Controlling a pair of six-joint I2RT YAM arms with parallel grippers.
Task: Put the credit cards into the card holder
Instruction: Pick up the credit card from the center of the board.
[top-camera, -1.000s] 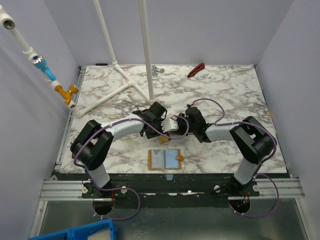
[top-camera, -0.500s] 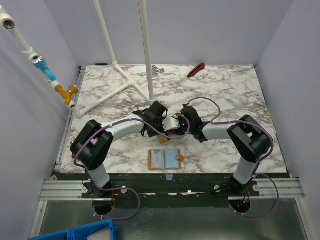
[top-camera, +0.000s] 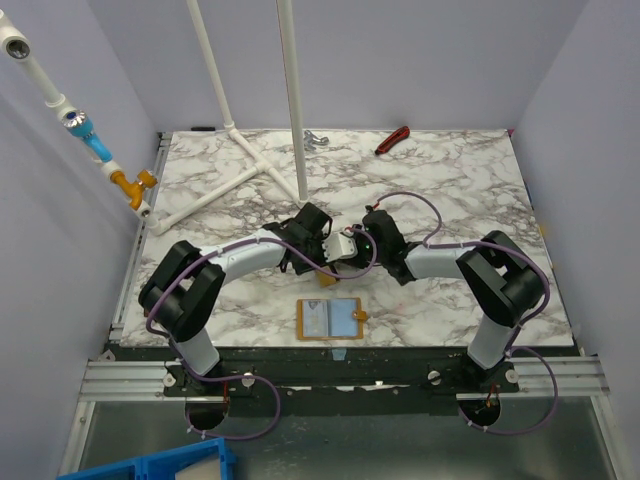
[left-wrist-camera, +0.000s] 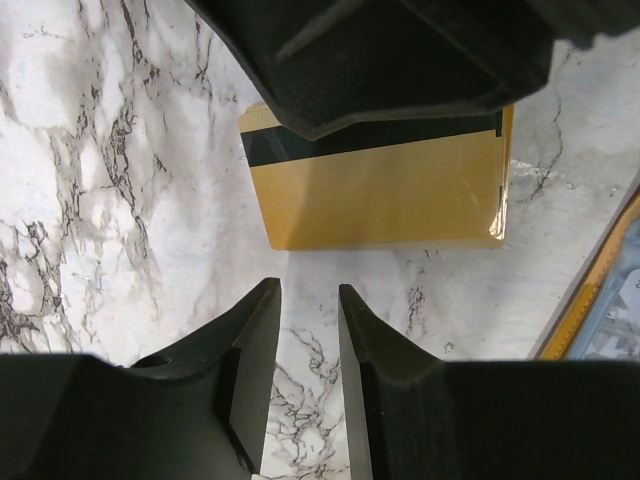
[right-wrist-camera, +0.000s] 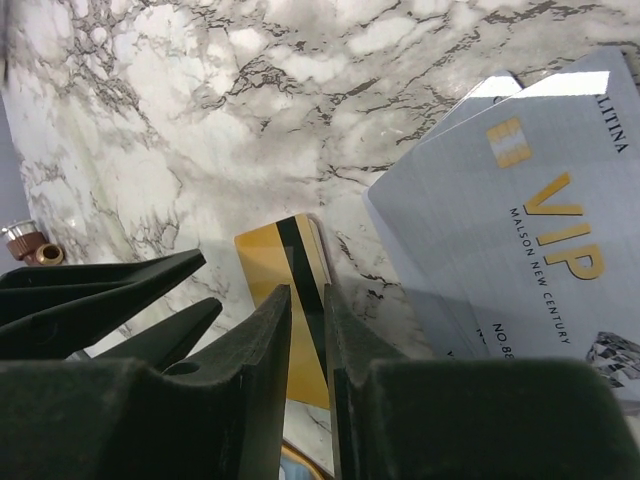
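The gold-tan card (left-wrist-camera: 380, 190), with a dark stripe along its far edge, lies flat on the marble table; it also shows in the right wrist view (right-wrist-camera: 262, 262). My right gripper (right-wrist-camera: 306, 292) hovers over its striped edge, jaws a narrow gap apart with nothing between them. My left gripper (left-wrist-camera: 308, 288) is just short of the card's near edge, narrowly open and empty. The pale grey-blue VIP card (right-wrist-camera: 530, 230) is close on the right of the right wrist view; I cannot tell if it lies flat. The open card holder (top-camera: 330, 320) lies near the front edge.
A white pipe frame (top-camera: 240, 175) and an upright pole (top-camera: 293, 100) stand at the back left. A red-handled tool (top-camera: 392, 139) lies at the back. A blue bin (top-camera: 160, 465) sits below the table's front edge.
My right gripper has moved a little left and back, closer to my left gripper. The left arm and the card holder have barely moved.
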